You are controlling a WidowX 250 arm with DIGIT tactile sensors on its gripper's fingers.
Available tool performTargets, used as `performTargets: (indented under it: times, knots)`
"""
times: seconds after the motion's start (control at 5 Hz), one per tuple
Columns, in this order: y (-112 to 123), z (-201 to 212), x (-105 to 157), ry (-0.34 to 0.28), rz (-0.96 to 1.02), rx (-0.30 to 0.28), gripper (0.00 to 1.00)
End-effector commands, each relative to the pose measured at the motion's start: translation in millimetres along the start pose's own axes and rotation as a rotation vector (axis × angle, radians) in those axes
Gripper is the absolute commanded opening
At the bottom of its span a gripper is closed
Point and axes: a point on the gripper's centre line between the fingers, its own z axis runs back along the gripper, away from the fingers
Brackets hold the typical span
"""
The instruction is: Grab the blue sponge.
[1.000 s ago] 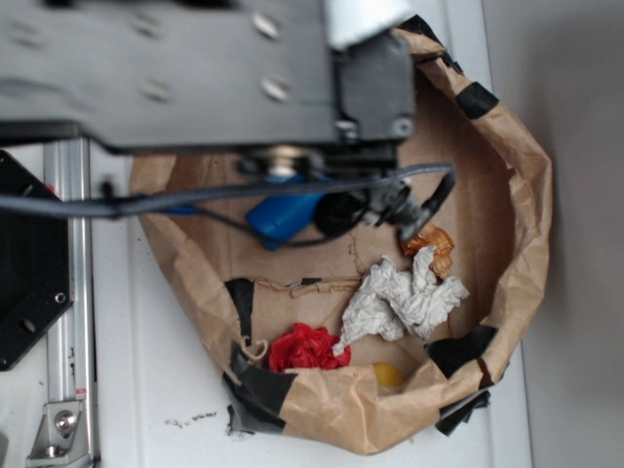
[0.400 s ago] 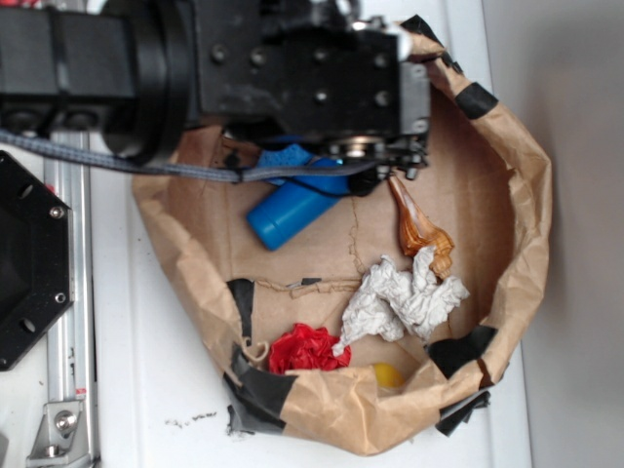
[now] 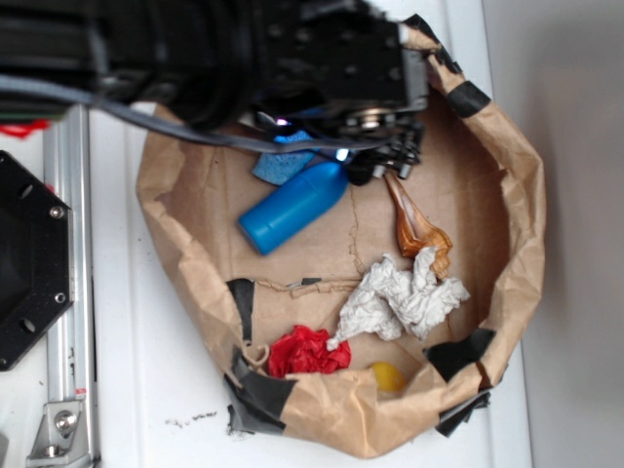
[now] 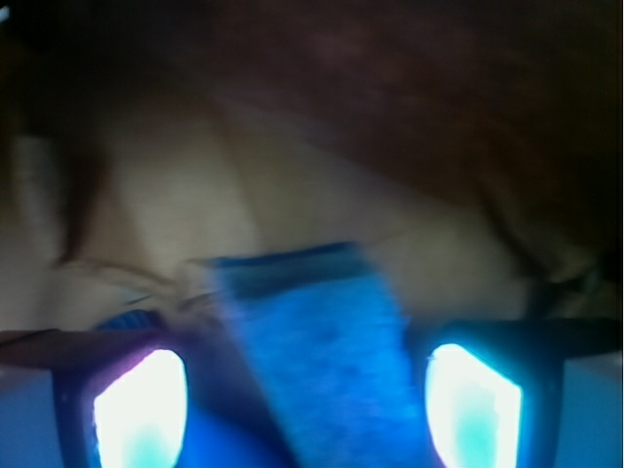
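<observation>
The blue sponge (image 3: 281,164) lies flat on the brown paper at the back of the paper-lined basket, partly under the arm, just behind the smooth blue bottle (image 3: 292,207). In the wrist view the sponge (image 4: 322,361) is a speckled blue slab between my two glowing fingertips, with a gap on each side. My gripper (image 4: 307,395) is open around it. In the exterior view the arm hides the fingers; only two small glows show above the sponge.
The brown paper basket (image 3: 526,244) also holds an orange-brown seashell (image 3: 417,226), crumpled white paper (image 3: 400,297), a red crumpled piece (image 3: 307,351) and a yellow ball (image 3: 387,375). A metal rail (image 3: 70,292) runs along the left.
The arm has moved toward the top of the view, uncovering the bottle and part of the sponge. The other objects have not moved.
</observation>
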Motion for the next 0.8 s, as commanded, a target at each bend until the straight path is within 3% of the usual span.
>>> performTargets:
  times: [0.0,0.2,0.4,0.6]
  knots:
    - [7.5,-6.1,10.3,0.029,-0.062,0.015,1.0]
    - [11.9,-7.8,10.4,0.059,-0.084,0.007,1.0]
    - [9.5,-9.9,11.2,0.066,-0.173,0.013,0.04]
    - [7.6,-9.8,11.6,0.066,-0.251,-0.005,0.0]
